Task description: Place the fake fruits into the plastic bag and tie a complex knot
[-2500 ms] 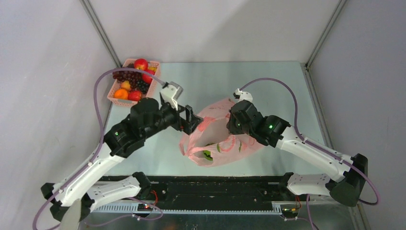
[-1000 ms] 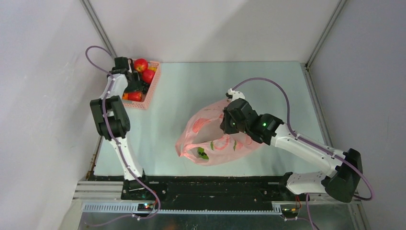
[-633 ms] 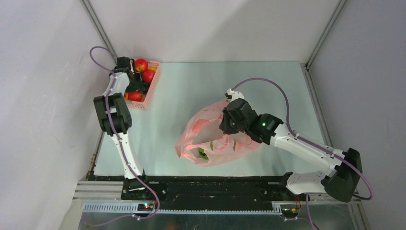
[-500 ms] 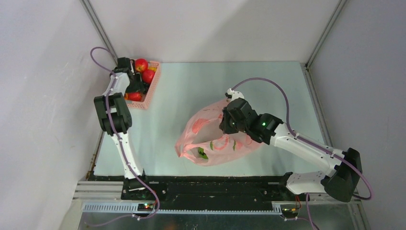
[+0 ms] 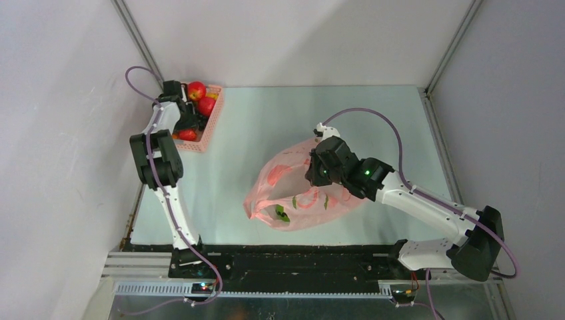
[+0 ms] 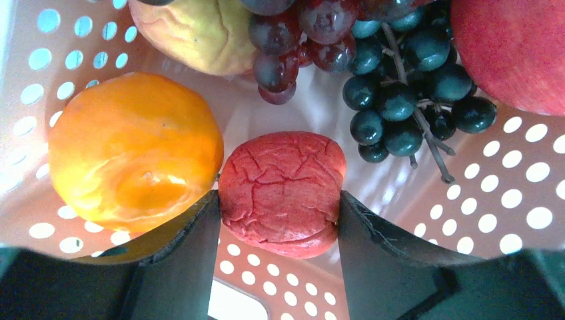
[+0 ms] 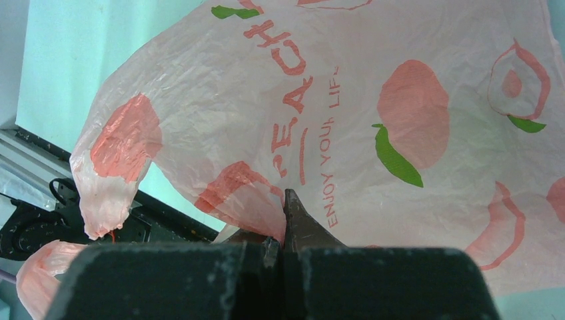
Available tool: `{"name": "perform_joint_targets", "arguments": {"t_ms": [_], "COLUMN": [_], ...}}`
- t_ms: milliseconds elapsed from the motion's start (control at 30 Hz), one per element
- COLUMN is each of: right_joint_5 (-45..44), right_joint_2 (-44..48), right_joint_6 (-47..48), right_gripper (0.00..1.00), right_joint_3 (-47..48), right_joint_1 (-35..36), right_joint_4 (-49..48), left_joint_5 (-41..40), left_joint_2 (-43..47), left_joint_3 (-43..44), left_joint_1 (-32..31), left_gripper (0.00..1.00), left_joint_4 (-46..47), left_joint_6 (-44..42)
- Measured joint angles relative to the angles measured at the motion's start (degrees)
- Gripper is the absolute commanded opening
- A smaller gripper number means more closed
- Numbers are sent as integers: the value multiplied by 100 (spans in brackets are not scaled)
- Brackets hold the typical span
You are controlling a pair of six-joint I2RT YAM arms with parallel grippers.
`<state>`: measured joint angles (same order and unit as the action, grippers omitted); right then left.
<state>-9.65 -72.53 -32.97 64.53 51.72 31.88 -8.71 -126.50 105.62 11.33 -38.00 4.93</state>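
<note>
Left jaws sit down in the pink basket (image 6: 526,180), closed against both sides of a wrinkled red fruit (image 6: 283,193) that fills the gap between them. I see an orange (image 6: 133,153) pressed against the outside of one jaw. A dark grape bunch (image 6: 406,87) lies just beyond the tips on the other side, with a red apple (image 6: 513,47) past it. Right jaws are pinched fully together on a fold of the plastic bag (image 7: 400,133); the rest of the film spreads out ahead of their tips and rests on the surface (image 5: 266,127).
</note>
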Motion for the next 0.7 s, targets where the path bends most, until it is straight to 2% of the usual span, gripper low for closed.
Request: {"name": "perform_joint_targets", "arguments": {"t_ms": [267, 533, 700], "right_joint_5": [-15, 507, 656], "right_joint_2": [87, 240, 348], "right_joint_6": [52, 481, 737], "right_gripper": [0, 0, 0], "right_joint_3": [0, 0, 0], "right_joint_1": [-17, -201, -254], "right_joint_4": [63, 44, 66], "left_joint_5": [214, 592, 643], "left_joint_2": [828, 2649, 3722], "left_joint_3": [-398, -855, -1344], "left_joint_1": [0, -109, -647], "left_gripper": [55, 55, 55], "left_joint_4": [94, 468, 455], "left_joint_6": [63, 111, 37]}}
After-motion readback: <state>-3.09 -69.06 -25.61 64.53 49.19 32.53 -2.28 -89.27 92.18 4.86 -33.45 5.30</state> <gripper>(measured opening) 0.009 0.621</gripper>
